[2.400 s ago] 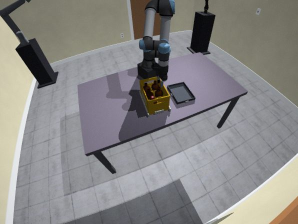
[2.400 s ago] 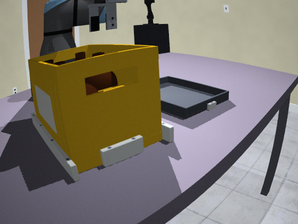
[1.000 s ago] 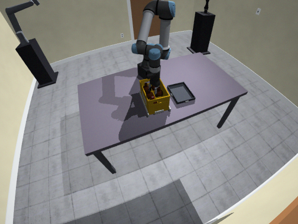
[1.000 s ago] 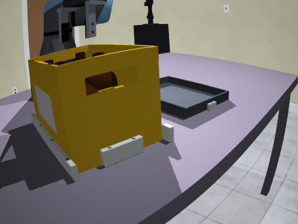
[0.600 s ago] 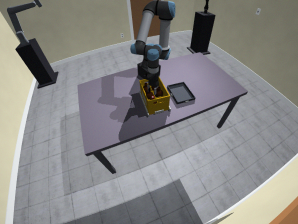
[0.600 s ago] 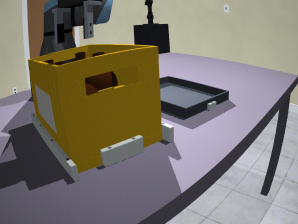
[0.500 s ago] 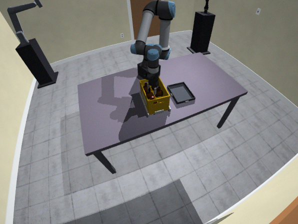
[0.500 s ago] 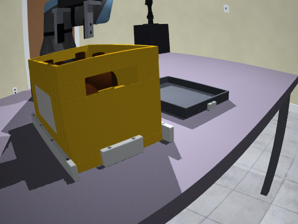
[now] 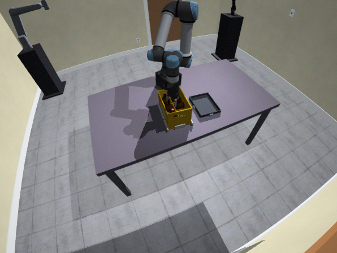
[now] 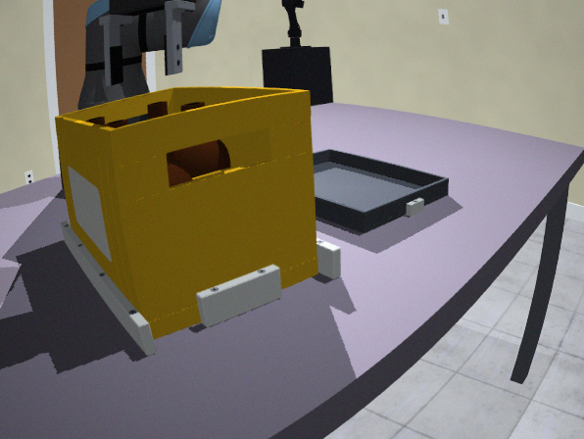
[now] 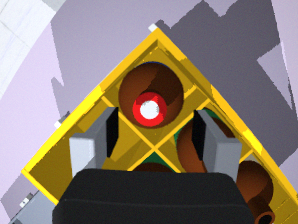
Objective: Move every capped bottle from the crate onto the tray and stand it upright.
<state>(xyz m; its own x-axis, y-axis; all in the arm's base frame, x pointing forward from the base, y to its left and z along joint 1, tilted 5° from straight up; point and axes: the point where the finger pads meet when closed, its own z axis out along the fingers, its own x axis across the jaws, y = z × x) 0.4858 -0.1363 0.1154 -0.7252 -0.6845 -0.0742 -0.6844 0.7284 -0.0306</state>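
A yellow crate (image 9: 181, 117) (image 10: 211, 225) (image 11: 72, 123) with divided cells stands in the middle of the table. A brown bottle with a red cap (image 9: 172, 109) (image 11: 149, 108) stands in a corner cell. Several brown open bottles fill other cells; one open bottle (image 11: 258, 195) shows in the wrist view, and bottle tops (image 10: 158, 109) show above the rim in the exterior view. My gripper (image 9: 170, 93) (image 10: 144, 73) (image 11: 155, 123) is open and empty. It hangs just above the crate, its fingers to either side of the divider beside the capped bottle. The black tray (image 9: 205, 115) (image 10: 382, 216) is empty, right of the crate.
Grey stop blocks (image 10: 238, 294) sit around the crate's base. The purple table (image 9: 232, 84) (image 10: 441, 147) has its front edge close to the crate. Black pedestals (image 9: 39, 70) (image 9: 228, 36) stand on the floor behind the table.
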